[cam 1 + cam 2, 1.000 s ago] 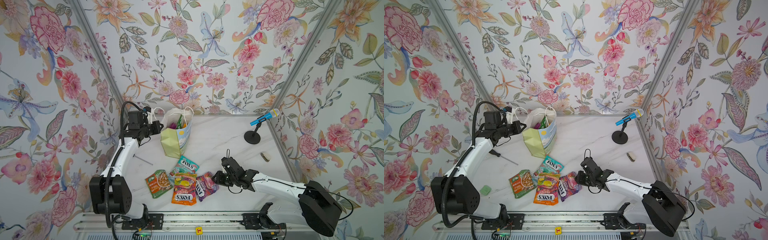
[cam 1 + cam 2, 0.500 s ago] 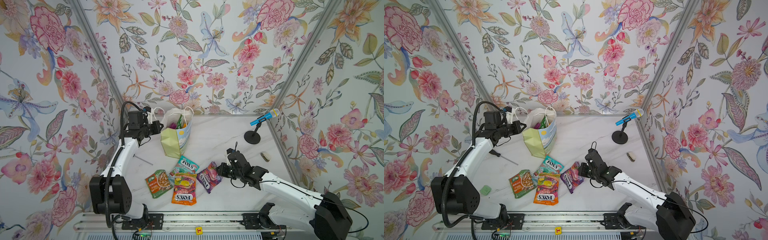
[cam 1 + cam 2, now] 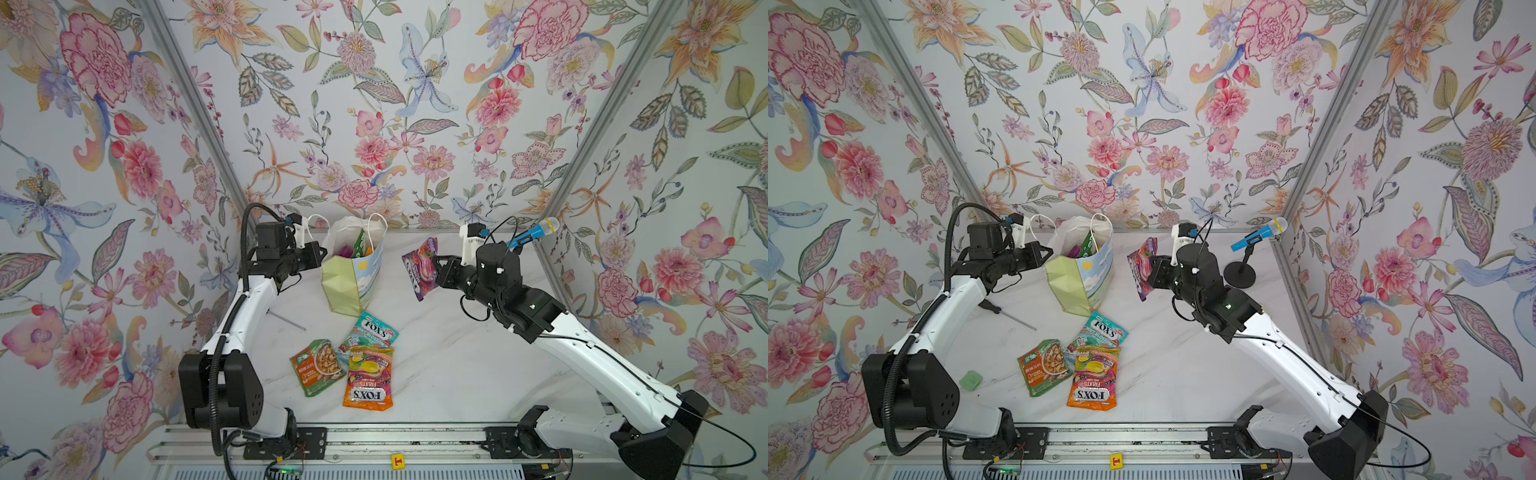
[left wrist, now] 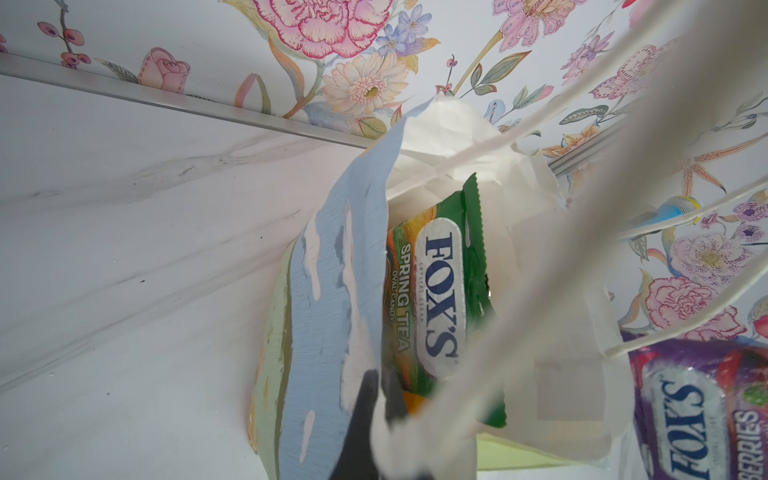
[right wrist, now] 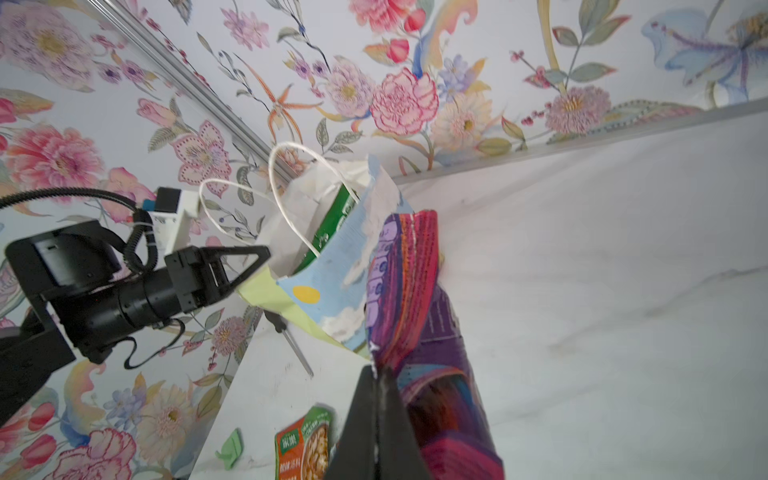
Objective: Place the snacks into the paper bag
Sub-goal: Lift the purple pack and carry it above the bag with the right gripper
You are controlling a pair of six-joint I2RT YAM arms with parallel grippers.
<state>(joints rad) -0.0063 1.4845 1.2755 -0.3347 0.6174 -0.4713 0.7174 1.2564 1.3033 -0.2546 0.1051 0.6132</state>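
Beside the upright paper bag [image 3: 349,282], left gripper [image 3: 319,253] pinched shut on its rim, right gripper [image 3: 435,266] clamped on purple FOX'S packet [image 3: 417,270], held aloft nearby

White-shelled arms [image 3: 232,328] with black joints and cables.

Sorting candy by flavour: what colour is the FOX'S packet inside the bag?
Green packet, best in the left wrist view.

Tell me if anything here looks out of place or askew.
The paper bag looks crumpled, its pale green side creased. A screwdriver and a small green scrap lie on the table, neither a snack.
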